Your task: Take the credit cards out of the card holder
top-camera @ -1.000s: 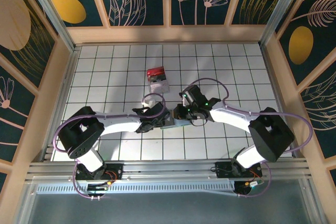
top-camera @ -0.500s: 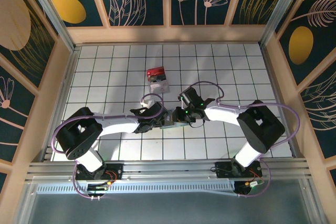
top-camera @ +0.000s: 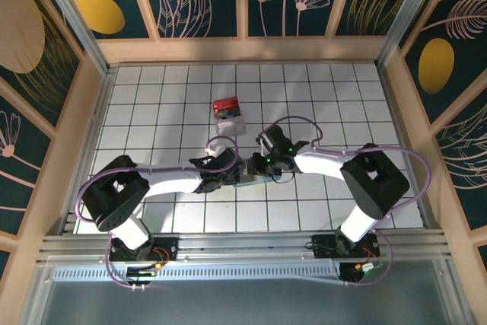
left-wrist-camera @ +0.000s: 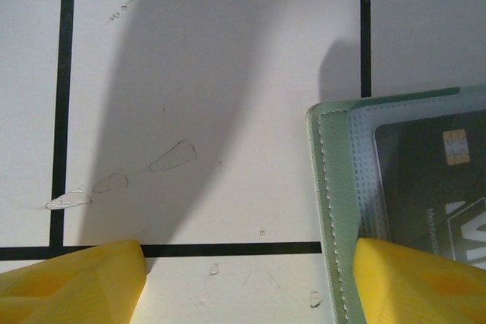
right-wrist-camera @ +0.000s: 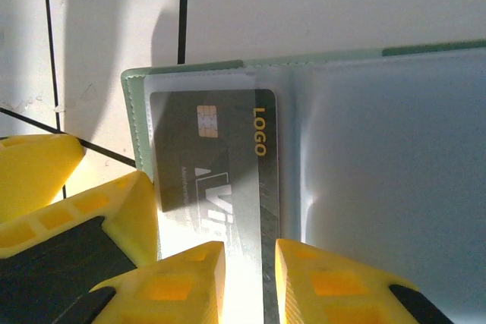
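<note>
So the left pincer (left-wrist-camera: 250, 286) hasn't budged compared with a second ago. It's spread wide open, one finger on the bare table (left-wrist-camera: 213, 96) and the other pressed down on the near corner of the card holder (left-wrist-camera: 338, 210), right at its stitched edge. Looks like it's just pinning the thing flat.

The holder lies open between the two pincers, and a dark card (right-wrist-camera: 209, 161) with a chip and a gold LOGO stripe sits in the clear pocket of the leaf nearest the left pincer.

What actually changed is on the right side. In the overhead view the right arm has folded in, and its pincer (right-wrist-camera: 247, 278) has come down closer to the holder than it was a second ago. Its fingers are now nearly together, straddling the card's gold-stripe edge with only a thin gap. I honestly can't tell whether they're pinching the card or just resting on it.

My read is that the pull-out is about to start, since the card is still in the pocket. The red-topped block (top-camera: 227, 112) sits beyond both pincers, same spot as before.
</note>
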`<state>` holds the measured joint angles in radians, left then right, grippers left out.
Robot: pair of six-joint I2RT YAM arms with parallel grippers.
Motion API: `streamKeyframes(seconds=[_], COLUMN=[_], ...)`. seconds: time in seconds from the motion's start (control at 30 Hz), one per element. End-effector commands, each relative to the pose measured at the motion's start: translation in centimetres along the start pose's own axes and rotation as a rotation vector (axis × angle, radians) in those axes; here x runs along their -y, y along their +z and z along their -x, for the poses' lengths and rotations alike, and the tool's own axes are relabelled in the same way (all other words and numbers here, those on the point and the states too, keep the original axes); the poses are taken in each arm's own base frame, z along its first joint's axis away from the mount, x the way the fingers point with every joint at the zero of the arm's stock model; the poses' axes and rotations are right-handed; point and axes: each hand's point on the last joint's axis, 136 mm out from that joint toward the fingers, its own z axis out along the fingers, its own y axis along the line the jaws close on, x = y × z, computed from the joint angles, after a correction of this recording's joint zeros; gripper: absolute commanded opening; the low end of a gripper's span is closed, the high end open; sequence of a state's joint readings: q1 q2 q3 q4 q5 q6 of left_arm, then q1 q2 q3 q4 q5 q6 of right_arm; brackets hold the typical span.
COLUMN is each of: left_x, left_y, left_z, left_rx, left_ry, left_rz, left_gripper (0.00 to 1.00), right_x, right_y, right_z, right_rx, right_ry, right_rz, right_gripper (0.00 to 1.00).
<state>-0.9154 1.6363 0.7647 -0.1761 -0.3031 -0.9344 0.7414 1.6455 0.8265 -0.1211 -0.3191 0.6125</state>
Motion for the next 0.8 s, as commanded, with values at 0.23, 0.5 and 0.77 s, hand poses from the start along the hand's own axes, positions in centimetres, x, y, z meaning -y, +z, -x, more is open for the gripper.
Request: streamKeyframes(seconds=[0.23, 0.5, 0.77], left_x=[-1.1, -1.2, -1.5], left_y=[1.9, 2.4, 2.6], left_z=[-3.0, -3.2, -3.3], left_rx=[-0.108, -0.118, -0.122], left_ry=[0.023, 0.037, 0.053], left_rz=[0.015, 0.033, 0.054], left_gripper=[0.74, 0.74, 0.74], right_x=[0.3, -1.6, -2.7], right_y=[1.3, 0.4, -0.9], right_z=[0.1, 0.6, 1.2], right_rx=[-0.015, -0.006, 0.017], right_ry=[0.020, 0.009, 0.002], right_rz=[-0.016, 0.078, 0.142], right_gripper=[0.25, 0.19, 0.16])
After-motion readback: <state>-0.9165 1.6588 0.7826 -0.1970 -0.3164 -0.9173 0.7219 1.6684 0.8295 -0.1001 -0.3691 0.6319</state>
